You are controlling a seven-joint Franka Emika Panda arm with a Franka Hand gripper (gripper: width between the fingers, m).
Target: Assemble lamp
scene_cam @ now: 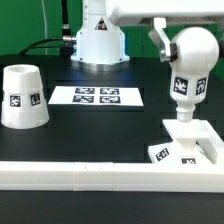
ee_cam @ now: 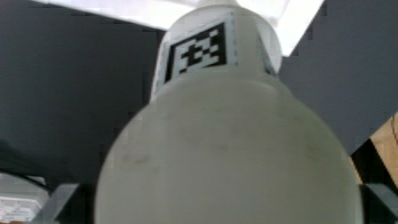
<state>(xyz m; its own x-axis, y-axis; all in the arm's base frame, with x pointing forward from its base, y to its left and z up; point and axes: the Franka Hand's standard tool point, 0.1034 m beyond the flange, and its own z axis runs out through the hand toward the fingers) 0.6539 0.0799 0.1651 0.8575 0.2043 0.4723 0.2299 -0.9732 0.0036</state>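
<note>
With end effector (ee_cam: pixel 217 196) clenched on its round head, holds white tagged bulb (scene_cam: pixel 192 52) upright above square base (scene_cam: pixel 190 148), neck foot at base's raised middle. Shows tapered shade (scene_cam: pixel 22 98) mouth-down on desk (scene_cam: pixel 60 142), well apart from base, toward exterior view's left.

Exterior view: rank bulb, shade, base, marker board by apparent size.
1. Bulb.
2. Base and shade: these look alike, and the base is nearer the camera, so unranked.
3. Marker board: flat and farther back.

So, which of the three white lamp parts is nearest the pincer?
The bulb, upright over the base, at the pincer; the shade stands apart at the exterior view's left.
</note>
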